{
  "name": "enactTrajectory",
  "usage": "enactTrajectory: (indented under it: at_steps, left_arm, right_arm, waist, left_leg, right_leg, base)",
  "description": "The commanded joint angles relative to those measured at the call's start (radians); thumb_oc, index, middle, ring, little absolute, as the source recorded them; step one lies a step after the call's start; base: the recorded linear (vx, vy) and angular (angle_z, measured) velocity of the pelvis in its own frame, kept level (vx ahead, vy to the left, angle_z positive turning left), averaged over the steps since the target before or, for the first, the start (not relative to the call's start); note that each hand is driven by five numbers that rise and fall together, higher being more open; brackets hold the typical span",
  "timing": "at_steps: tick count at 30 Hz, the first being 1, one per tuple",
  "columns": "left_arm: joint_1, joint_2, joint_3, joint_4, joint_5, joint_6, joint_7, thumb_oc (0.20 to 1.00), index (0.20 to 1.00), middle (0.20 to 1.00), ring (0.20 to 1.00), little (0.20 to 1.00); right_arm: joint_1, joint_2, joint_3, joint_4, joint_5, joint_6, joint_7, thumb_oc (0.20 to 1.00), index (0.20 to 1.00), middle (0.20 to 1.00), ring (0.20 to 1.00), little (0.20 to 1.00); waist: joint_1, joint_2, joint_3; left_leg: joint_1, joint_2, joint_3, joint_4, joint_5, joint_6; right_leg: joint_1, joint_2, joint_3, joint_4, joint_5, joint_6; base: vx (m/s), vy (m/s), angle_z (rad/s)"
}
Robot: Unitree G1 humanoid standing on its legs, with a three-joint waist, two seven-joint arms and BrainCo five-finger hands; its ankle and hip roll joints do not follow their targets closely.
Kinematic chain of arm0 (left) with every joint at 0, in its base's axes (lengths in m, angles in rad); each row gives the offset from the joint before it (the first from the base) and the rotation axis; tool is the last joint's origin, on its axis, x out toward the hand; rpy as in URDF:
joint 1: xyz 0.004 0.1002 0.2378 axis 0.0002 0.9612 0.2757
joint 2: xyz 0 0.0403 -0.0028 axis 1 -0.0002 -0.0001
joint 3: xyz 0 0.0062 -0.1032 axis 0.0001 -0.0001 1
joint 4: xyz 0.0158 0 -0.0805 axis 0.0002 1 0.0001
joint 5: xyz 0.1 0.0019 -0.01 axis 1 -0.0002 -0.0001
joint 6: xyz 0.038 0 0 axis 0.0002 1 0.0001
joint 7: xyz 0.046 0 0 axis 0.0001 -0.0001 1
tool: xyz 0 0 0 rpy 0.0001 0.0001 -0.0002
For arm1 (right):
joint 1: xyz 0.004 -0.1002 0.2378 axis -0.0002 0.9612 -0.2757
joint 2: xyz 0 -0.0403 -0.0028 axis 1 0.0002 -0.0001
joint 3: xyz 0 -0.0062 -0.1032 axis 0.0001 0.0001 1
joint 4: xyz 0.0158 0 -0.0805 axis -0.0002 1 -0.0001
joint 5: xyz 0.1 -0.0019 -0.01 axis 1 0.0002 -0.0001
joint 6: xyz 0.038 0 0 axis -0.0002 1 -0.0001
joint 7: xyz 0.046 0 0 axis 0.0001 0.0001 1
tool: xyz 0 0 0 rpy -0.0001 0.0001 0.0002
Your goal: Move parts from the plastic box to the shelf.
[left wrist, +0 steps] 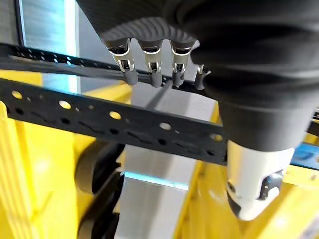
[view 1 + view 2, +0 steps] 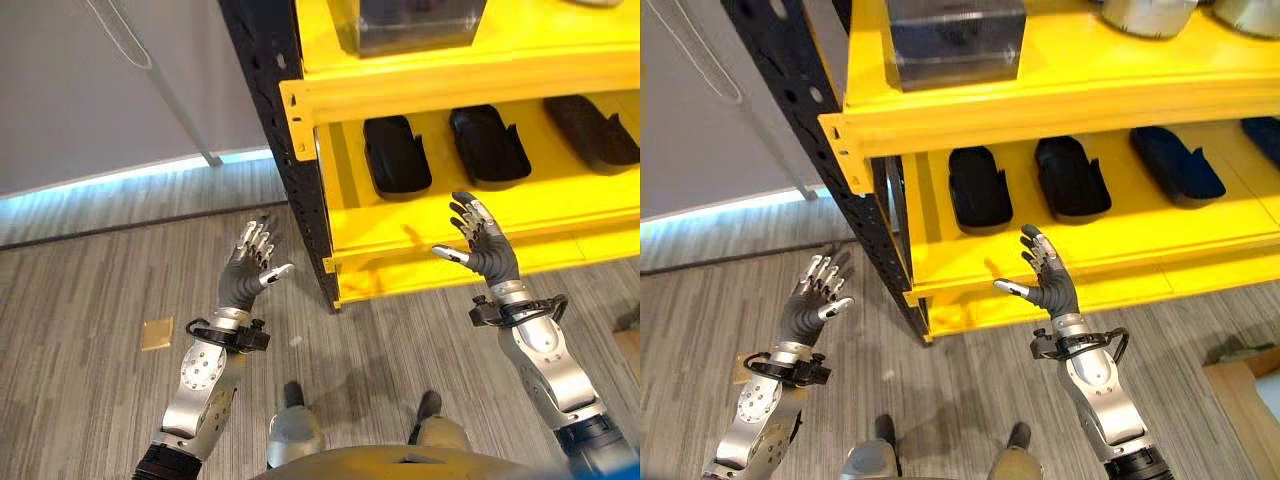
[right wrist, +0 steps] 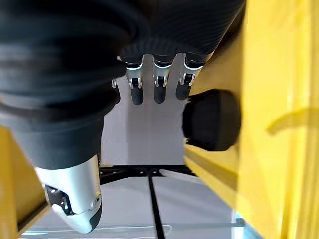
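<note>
While four black parts [image 2: 396, 153] lie in a row on the yellow shelf [image 2: 560, 95], your right hand [image 2: 484, 243] hangs empty, fingers spread, before its lower lip; your left hand [image 2: 246, 270], equally spread and empty, is beside the shelf's black upright [image 2: 285, 150].

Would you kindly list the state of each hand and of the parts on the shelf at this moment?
Left hand: open, empty, raised over the floor beside the shelf post.
Right hand: open, empty, raised before the lower shelf.
Black parts: lying in a row on the lower shelf, untouched.
</note>
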Motion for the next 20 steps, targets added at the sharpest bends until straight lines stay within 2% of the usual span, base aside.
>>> enactTrajectory:
  at_steps: [1,2,5,7,13,18,20]
  left_arm:
    - [-0.07,0.022,0.003,-0.012,-0.036,0.001,-0.067,1.0,1.0,1.0,1.0,1.0]
    - [-0.088,0.017,-0.005,0.005,-0.044,0.023,-0.081,1.0,1.0,1.0,1.0,1.0]
    - [-0.104,0.014,-0.007,0.017,-0.057,0.053,-0.096,1.0,1.0,1.0,1.0,1.0]
    - [-0.118,0.008,-0.006,0.031,-0.063,0.073,-0.111,1.0,1.0,1.0,1.0,1.0]
    - [-0.115,0.004,0.005,0.04,-0.052,0.108,-0.125,1.0,1.0,1.0,1.0,1.0]
    - [-0.109,0.005,0.024,0.041,-0.053,0.103,-0.13,1.0,1.0,1.0,1.0,1.0]
    - [-0.103,0.004,0.029,0.039,-0.054,0.119,-0.131,1.0,1.0,1.0,1.0,1.0]
  right_arm:
    - [-0.035,0.022,-0.009,-0.005,0.02,-0.022,-0.003,1.0,1.0,1.0,1.0,1.0]
    - [-0.026,0.031,-0.002,0.008,0.011,-0.022,-0.008,1.0,1.0,1.0,1.0,1.0]
    - [-0.016,0.042,-0.002,0.026,0.02,-0.009,-0.014,1.0,1.0,1.0,1.0,1.0]
    - [-0.011,0.049,-0.007,0.046,-0.009,-0.025,-0.023,1.0,1.0,1.0,1.0,1.0]
    - [-0.003,0.061,-0.018,0.077,0.005,-0.038,-0.039,1.0,1.0,1.0,1.0,1.0]
    - [0.0,0.059,-0.022,0.083,0.008,-0.046,-0.049,1.0,1.0,1.0,1.0,1.0]
    - [-0.01,0.058,-0.019,0.098,0.01,-0.062,-0.06,1.0,1.0,1.0,1.0,1.0]
  waist:
    - [-0.002,-0.025,0.03]
    - [-0.001,-0.023,0.016]
    - [0.003,-0.023,0.004]
    - [0.007,-0.025,-0.006]
    - [0.013,-0.029,-0.017]
    - [0.013,-0.032,-0.013]
    - [0.014,-0.033,-0.011]
  left_leg:
    - [0.024,0.099,0.078,-0.01,0.07,-0.007]
    - [0.039,0.092,0.083,-0.027,0.071,-0.004]
    - [0.049,0.082,0.078,-0.037,0.067,0.0]
    - [0.056,0.075,0.07,-0.041,0.061,0.008]
    - [0.072,0.067,0.06,-0.046,0.052,0.017]
    - [0.077,0.068,0.065,-0.039,0.049,0.013]
    - [0.083,0.068,0.069,-0.035,0.049,0.015]
  right_leg:
    - [0.036,-0.112,-0.055,-0.033,0.085,0.075]
    - [0.051,-0.124,-0.07,-0.057,0.108,0.084]
    - [0.062,-0.131,-0.083,-0.059,0.116,0.088]
    - [0.07,-0.134,-0.093,-0.057,0.118,0.088]
    - [0.087,-0.136,-0.094,-0.057,0.117,0.087]
    - [0.09,-0.136,-0.089,-0.051,0.112,0.086]
    - [0.095,-0.136,-0.088,-0.051,0.11,0.084]
  base:
    - [-0.03,0.039,0.16]
    - [-0.02,0.016,0.17]
    - [-0.02,0.013,0.13]
    - [-0.01,-0.007,0.15]
    - [0.01,-0.013,0.14]
    - [0.0,0.0,0.0]
    - [0.0,0.0,0.0]
